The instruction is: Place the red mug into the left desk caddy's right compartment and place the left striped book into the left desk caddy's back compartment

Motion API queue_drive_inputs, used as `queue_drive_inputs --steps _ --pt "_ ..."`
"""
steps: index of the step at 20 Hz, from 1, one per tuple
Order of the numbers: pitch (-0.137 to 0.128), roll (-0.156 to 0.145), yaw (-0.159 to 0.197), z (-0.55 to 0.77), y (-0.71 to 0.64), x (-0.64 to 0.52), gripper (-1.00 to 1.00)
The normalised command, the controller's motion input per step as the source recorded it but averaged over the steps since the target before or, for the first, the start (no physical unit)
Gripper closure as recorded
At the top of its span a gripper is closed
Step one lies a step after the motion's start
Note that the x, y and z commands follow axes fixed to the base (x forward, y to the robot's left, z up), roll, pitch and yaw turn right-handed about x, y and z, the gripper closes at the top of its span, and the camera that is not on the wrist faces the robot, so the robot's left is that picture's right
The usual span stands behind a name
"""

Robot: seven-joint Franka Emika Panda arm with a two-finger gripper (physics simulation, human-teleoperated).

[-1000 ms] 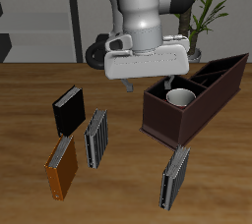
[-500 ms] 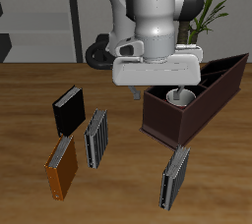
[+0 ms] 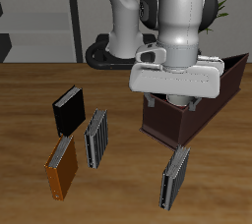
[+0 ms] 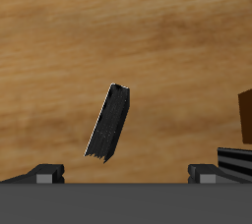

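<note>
Books lie scattered on the brown wooden table (image 3: pixel 30 95): a thin grey left striped book (image 3: pixel 175 177) with dark vertical stripes near the table's front edge, just in front of the long dark maroon-brown left desk caddy (image 3: pixel 177 122), and a second grey striped book (image 3: pixel 95 137) well apart from it, beside a small black book (image 3: pixel 67 109) and an orange book (image 3: pixel 62 166). The white robot arm hangs over the caddy, its wide white hand (image 3: pixel 177 78) covering the compartments, so the red mug can only partly be seen. The gripper's fingers show below the hand in the exterior view; the wrist view shows two dark fingertips (image 4: pixel 41 172) spread well apart with nothing between them. A dark book (image 4: pixel 108 122) lies on the wood beyond them, with an orange corner (image 4: pixel 244 115) and striped edge (image 4: pixel 236 159) close by.
</note>
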Motion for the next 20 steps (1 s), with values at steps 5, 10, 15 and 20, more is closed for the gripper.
queue_drive_inputs --steps 5,10,15,20 --pt "0.005 -0.059 -0.008 -0.07 0.2 0.14 -1.0" --pt "0.028 -0.053 -0.032 -0.05 0.05 0.13 -1.0" --pt "0.017 -0.023 -0.028 0.0 -0.04 0.06 -1.0" --pt "0.026 -0.01 -0.026 -0.04 -0.01 0.2 -1.0"
